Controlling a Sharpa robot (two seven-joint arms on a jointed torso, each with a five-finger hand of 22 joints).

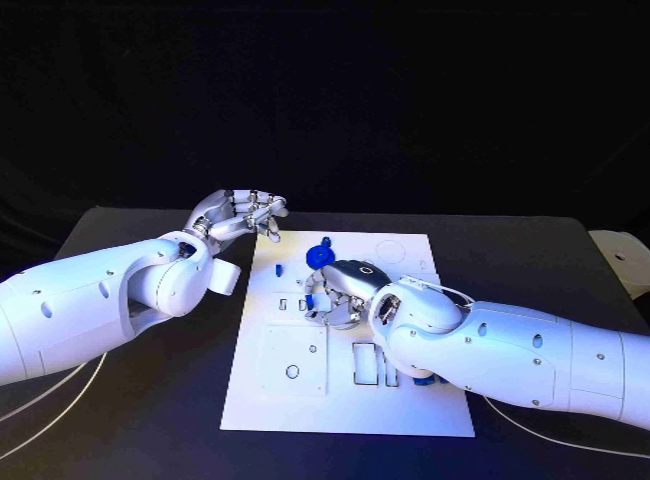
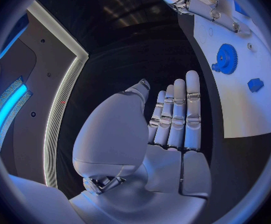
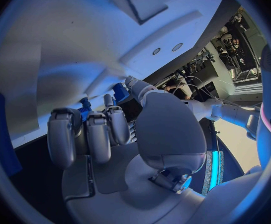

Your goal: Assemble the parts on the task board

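Two hands work at the white task board (image 1: 347, 400), which lies in the middle of the black table (image 1: 556, 250) with its long axis running away from the robot. Near its far end lies a blue gear (image 1: 319, 254), a small blue part (image 1: 279, 269) beside it. Rectangular recesses (image 1: 366, 365) sit toward the near end. The right hand (image 1: 337, 290) rests mid-board, fingers curled about a blue piece (image 3: 120, 91) — pinched near the thumb. The left hand (image 1: 239, 215) hovers off the board's far left corner, fingers partly bent, pressed together, holding nothing.

No text, label, brand, number or sign could be read on the task board (image 1: 412, 400), the parts or either arm.
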